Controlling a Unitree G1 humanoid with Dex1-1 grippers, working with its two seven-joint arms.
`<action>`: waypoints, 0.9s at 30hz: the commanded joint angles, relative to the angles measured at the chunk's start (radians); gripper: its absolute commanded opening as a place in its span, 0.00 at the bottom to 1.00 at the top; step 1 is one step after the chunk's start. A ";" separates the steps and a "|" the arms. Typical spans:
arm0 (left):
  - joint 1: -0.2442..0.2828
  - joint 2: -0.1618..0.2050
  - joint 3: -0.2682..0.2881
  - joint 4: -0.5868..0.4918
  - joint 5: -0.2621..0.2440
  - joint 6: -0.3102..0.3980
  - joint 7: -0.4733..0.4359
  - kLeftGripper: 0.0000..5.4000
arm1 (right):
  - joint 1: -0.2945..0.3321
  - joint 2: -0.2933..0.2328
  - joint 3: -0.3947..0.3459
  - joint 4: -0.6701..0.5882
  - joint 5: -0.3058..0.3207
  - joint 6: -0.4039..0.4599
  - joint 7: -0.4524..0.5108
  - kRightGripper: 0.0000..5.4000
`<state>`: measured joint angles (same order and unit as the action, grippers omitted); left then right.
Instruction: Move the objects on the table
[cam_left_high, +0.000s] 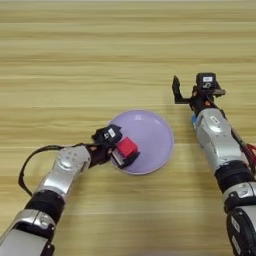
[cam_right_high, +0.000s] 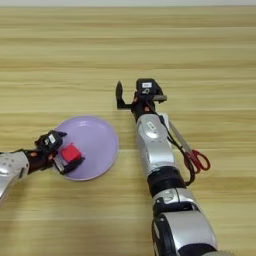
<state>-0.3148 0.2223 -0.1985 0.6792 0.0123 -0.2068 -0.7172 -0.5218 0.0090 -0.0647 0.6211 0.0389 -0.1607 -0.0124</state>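
Observation:
A round lavender plate (cam_left_high: 152, 132) lies on the wooden table (cam_left_high: 75, 60) near its middle. My left gripper (cam_left_high: 121, 150) reaches in over the plate's left rim and is open around a small red cube (cam_left_high: 127, 146), which sits between its two black fingers on the plate. My right gripper (cam_left_high: 191, 90) stands open behind and to the right of the plate, with nothing between its fingers. A small blue piece (cam_left_high: 193, 119), perhaps the blue tube, peeks out beside the right forearm, which hides most of it.
A pair of scissors with red handles (cam_right_high: 198, 159) lies on the table right of the right forearm, blades pointing away from me. A black cable (cam_left_high: 30, 162) loops beside the left arm.

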 joint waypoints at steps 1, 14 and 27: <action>0.020 -0.008 0.000 -0.031 -0.018 -0.018 -0.025 1.00 | -0.007 -0.004 0.000 -0.017 0.000 0.018 0.003 1.00; -0.005 -0.064 0.081 -0.082 -0.120 -0.077 0.006 1.00 | -0.004 -0.012 -0.003 -0.014 0.000 0.019 0.007 1.00; -0.132 -0.103 0.260 0.031 -0.151 -0.150 0.275 1.00 | 0.061 -0.040 -0.013 -0.109 -0.004 0.053 0.003 1.00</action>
<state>-0.4165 0.1272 0.0381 0.6792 -0.1332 -0.3443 -0.4848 -0.4779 -0.0184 -0.0740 0.5353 0.0379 -0.1366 -0.0109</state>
